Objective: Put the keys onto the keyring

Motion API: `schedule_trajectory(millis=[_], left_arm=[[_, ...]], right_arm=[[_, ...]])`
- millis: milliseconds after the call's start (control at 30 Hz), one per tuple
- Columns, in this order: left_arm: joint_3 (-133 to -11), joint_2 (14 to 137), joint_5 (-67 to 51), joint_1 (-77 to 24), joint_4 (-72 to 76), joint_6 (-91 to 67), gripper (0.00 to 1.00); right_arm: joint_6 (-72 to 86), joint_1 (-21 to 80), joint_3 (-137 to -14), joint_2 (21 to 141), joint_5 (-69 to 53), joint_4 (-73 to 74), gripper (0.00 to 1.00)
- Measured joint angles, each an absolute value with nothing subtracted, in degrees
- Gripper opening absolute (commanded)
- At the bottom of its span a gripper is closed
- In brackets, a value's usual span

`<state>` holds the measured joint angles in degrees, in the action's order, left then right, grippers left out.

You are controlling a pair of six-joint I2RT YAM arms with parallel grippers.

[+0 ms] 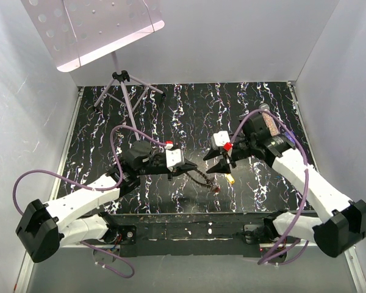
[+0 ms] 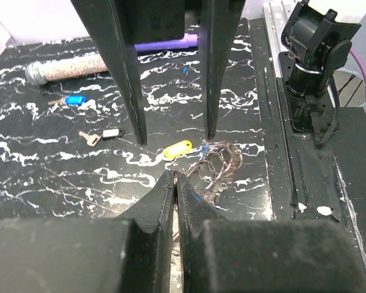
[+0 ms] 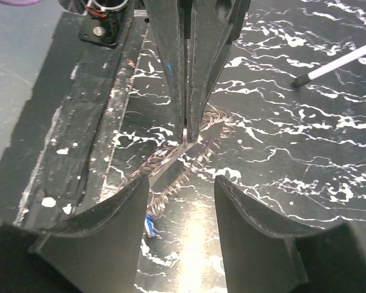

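Entry: keyring, a coppery coil of wire loops, hung from the left gripper above the black marbled table, between the 2 claws. The left gripper had its fingers pressed together, clamped on a thin bright edge of the keyring, with its tips well above the tabletop. The right gripper had its fingers apart and held nothing, with its tips pointed nearly level just beside the coil, facing the left one. 3 keys were counted in the left wrist view. 1 yellow-headed key lay loose on the table below the grippers. 1 dark-headed key lay by itself, loose and well apart from the ring. 1 blue-headed key lay beyond those, near a clear tube of pinkish beads. A purple marker lay behind the right gripper. A small blue piece sat by the coil's end; its nature could not be told.
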<state>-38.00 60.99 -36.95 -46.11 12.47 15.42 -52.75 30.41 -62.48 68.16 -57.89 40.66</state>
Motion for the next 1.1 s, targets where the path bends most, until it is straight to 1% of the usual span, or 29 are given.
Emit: schedule_trajectory(millis=[67,233,367,500,667,933,1100], left_arm=[[-37.6,61.5,-37.8,-46.1,14.9,15.6,0.00],[-35.7,62.2,-39.1,-46.1,19.4,15.4,0.00],[-35.4,62.5,-39.9,-46.1,20.9,15.4,0.00],[-35.3,62.4,-40.0,-46.1,21.2,15.5,0.00],[-35.3,62.3,-39.9,-46.1,20.8,16.0,0.00],[-35.3,60.7,-39.1,-46.2,19.7,17.4,0.00],[-35.2,60.2,-38.8,-46.3,19.7,17.6,0.00]], right_arm=[[-48.8,31.1,-58.3,65.4,-56.8,33.5,0.53],[-39.6,33.6,-49.6,59.3,-54.4,19.4,0.40],[-33.7,34.2,-49.2,58.9,-53.9,12.7,0.34],[-30.3,34.2,-49.1,58.9,-54.0,9.1,0.28],[-28.3,34.3,-48.8,58.9,-54.2,7.9,0.28],[-26.9,34.3,-46.4,57.5,-54.1,8.5,0.33],[-26.0,34.3,-45.5,57.4,-53.9,8.4,0.33]])
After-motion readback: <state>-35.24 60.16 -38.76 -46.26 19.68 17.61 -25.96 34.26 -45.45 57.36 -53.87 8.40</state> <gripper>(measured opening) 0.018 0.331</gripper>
